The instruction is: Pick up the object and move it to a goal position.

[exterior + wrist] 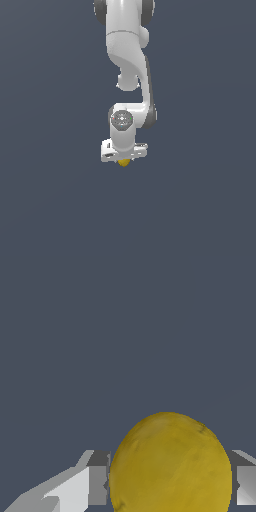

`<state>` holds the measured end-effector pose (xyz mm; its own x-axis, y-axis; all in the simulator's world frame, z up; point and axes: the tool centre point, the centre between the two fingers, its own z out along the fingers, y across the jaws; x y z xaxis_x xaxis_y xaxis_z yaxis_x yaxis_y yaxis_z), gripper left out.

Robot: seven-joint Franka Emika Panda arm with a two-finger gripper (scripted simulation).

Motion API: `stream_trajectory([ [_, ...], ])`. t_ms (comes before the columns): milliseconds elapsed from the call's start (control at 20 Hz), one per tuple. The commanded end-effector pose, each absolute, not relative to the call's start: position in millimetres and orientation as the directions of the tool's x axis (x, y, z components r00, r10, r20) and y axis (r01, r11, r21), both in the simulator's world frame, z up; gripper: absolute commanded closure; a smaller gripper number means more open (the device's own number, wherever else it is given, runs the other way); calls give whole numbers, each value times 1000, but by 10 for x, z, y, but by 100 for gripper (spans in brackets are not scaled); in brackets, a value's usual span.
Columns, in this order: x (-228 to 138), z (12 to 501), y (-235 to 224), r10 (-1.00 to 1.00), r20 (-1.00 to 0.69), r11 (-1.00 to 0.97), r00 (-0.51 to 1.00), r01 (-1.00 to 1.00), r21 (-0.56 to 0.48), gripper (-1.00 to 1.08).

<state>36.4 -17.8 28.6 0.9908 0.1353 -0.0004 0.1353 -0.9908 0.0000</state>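
Observation:
The object, a small yellow oval lemon-like lump (124,162), shows just under the white gripper (124,159) in the middle of the exterior view. In the wrist view the lump (170,456) fills the space between the two grey fingers (97,478), which press against its two sides. The gripper (170,486) is shut on the lump. Most of the lump is hidden by the hand in the exterior view. I cannot tell whether it rests on the floor or hangs above it.
The white arm (130,50) comes down from the top of the exterior view. All around is a plain dark grey-blue floor (50,200). No goal marker shows.

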Motion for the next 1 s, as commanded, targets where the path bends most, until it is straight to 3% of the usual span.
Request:
stream_trajectory([
  [0,366,283,-177,136,0,-991,991,136,0,108],
  [550,354,322,-156,136,0,-991,991,136,0,108],
  [950,258,621,13,136,0,-991,991,136,0,108],
])
